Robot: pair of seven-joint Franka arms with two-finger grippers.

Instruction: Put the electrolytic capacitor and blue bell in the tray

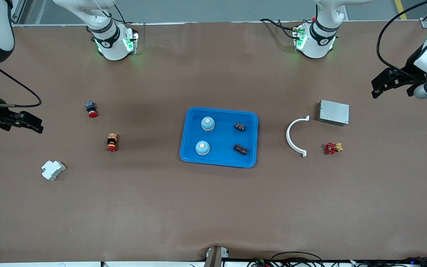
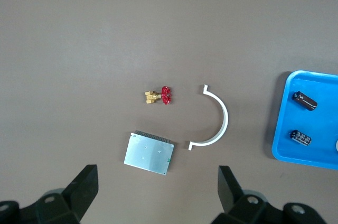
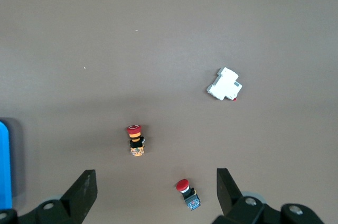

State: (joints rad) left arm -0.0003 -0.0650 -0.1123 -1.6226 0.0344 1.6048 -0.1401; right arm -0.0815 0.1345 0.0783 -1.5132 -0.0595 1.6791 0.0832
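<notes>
Tray loaded; left arm parked at its table end, right arm still moving outward.

The blue tray (image 1: 251, 119) sits at frame centre, holding two bells (image 1: 208, 124) and two capacitors (image 1: 240, 127). The left gripper (image 1: 390, 84) hangs at the right edge, fingers spread and empty; the right gripper (image 1: 24, 122) hangs at the left edge, likewise spread and empty.

The scene is filled by a wide worktop covered in a matte brown sheet (image 1: 213, 207), evenly lit, with soft shadows cast beneath the objects on it. The sheet is slightly rippled near the middle of the edge nearest the front camera. Along the edge where the bases stand, a strip of grey floor (image 1: 206, 9) is seen, marked with a yellow line (image 1: 400, 9) toward one corner. Black cables (image 1: 298, 256) are gathered below the nearest edge.
</notes>
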